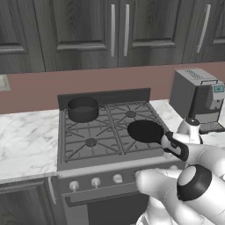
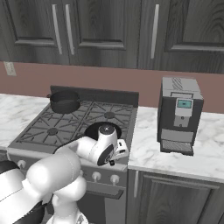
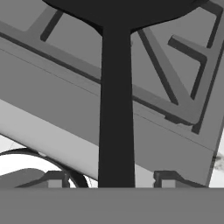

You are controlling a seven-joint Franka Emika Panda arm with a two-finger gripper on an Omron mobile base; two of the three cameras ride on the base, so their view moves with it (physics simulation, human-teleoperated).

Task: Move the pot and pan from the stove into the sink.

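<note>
The black pan (image 1: 144, 130) lies on the front right burner of the stove (image 1: 90, 151), its long handle (image 3: 116, 109) pointing toward the stove's front edge. My gripper (image 3: 111, 181) straddles that handle from above, open, and a gap shows between the handle and each fingertip (image 3: 54, 180). In the left base view the gripper (image 1: 169, 142) sits at the handle's outer end. The dark grey pot (image 1: 82, 109) stands on the back left burner, away from the hand. My wrist partly covers the pan (image 2: 94, 129) in the right base view, and the pot (image 2: 64, 101) is in plain sight there. The sink is out of view.
A grey coffee machine (image 1: 196, 94) stands on the marble counter (image 2: 205, 148) right of the stove. Silver knobs (image 1: 96, 182) line the stove's front. Dark wall cabinets (image 1: 110, 30) hang above, and more marble counter (image 1: 26, 140) runs to the stove's left.
</note>
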